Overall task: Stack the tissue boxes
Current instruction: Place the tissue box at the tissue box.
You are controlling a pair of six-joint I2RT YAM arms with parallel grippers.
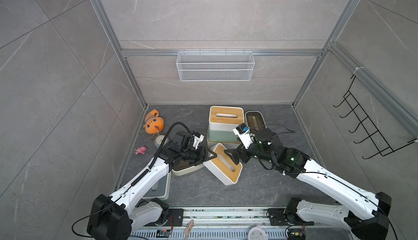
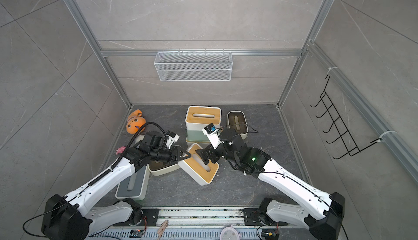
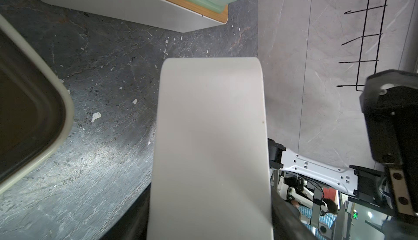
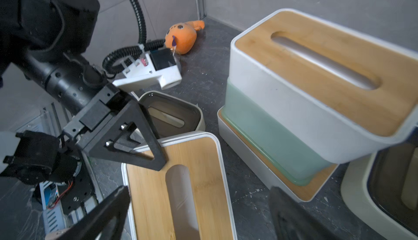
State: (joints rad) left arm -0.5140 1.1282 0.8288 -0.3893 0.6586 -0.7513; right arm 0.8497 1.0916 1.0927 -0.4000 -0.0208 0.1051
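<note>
left fingers (image 4: 126, 146) — clamped on tilted bamboo-lid box (image 1: 222, 166) | right fingers (image 4: 106, 211) — apart over that box | three-box stack (image 1: 224, 123) just beside the box

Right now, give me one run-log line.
stack: three high | left gripper: shut on loose bamboo-lid box | right gripper: open above it | next: probably lift onto stack

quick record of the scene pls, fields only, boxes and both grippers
stack: top box, bamboo lid, on pale green box, on base box
loose box: bamboo lid, beside stack
left gripper: shut on loose box
right gripper: open above loose box
unstacked: far cream box, near cream box, grey-lid box
</note>
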